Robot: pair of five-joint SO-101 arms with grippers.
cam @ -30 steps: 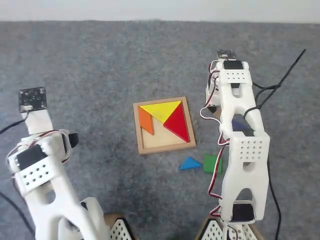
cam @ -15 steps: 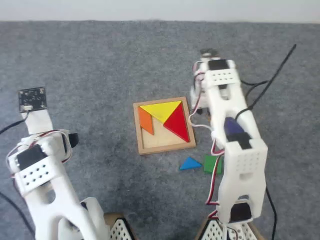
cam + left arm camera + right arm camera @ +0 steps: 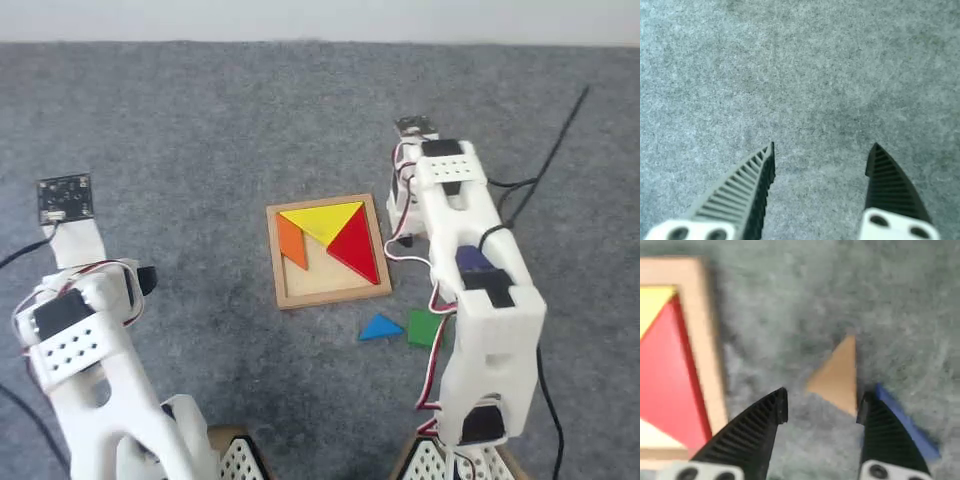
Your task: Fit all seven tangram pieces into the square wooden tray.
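The square wooden tray (image 3: 283, 296) lies mid-table holding a yellow triangle (image 3: 322, 220), a red triangle (image 3: 356, 248) and an orange piece (image 3: 291, 242). A small blue triangle (image 3: 379, 327) and a green square (image 3: 422, 327) lie on the carpet just in front of it. My right arm (image 3: 470, 260) stretches along the tray's right side. Its gripper (image 3: 824, 400) is open above a tan triangle (image 3: 838, 377), beside the tray's rim (image 3: 710, 340); a dark blue piece (image 3: 912, 432) peeks from behind one finger. My left gripper (image 3: 823, 147) is open over bare carpet.
Grey carpet covers the table. The left arm (image 3: 80, 340) stands at the front left, well away from the tray. Black cables (image 3: 545, 160) trail from the right arm at the back right.
The right arm has swung left, closer to the tray's right edge. The left arm has not moved.
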